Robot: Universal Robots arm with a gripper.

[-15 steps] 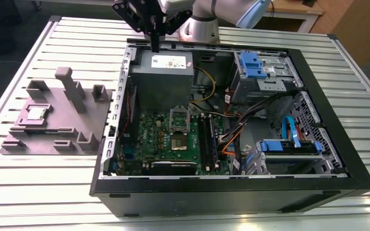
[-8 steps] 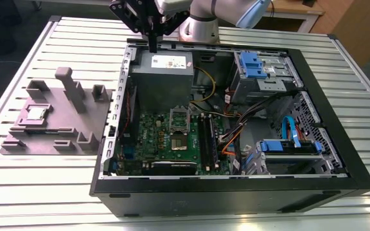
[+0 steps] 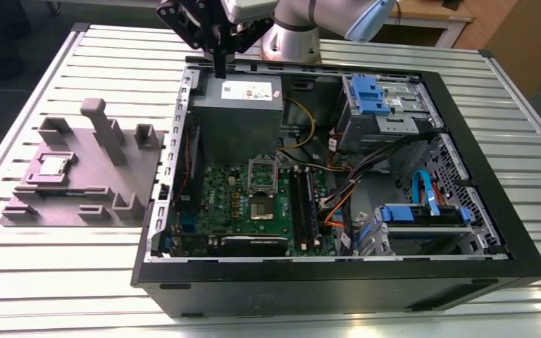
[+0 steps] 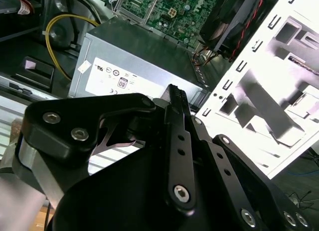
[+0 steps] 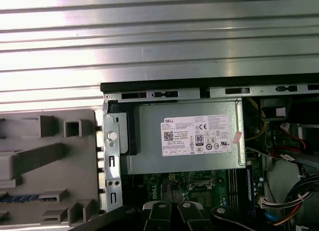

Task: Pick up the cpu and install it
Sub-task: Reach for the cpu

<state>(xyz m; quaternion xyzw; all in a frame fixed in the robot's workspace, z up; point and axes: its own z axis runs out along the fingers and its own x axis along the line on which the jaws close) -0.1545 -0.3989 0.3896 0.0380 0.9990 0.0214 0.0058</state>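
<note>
The cpu [image 3: 53, 166], a small silvery square chip, lies in a recess of the grey fixture block [image 3: 82, 176] on the exterior view's left, outside the computer case. My gripper [image 3: 220, 70] hangs over the case's far edge, above the grey power supply box [image 3: 237, 105], far from the cpu. Its black fingers [image 4: 174, 94] stand together with nothing between them. On the green motherboard [image 3: 242, 211] the socket [image 3: 263, 205] lies uncovered, with its silver frame [image 3: 263, 171] hinged up.
The open black case [image 3: 346, 274] stands on the slatted metal table [image 3: 54, 282]. Blue drive cages [image 3: 374, 95] and loose cables [image 3: 346, 176] crowd the exterior view's right. The power supply [image 5: 189, 136] and the fixture block [image 5: 45, 161] show below the wrist.
</note>
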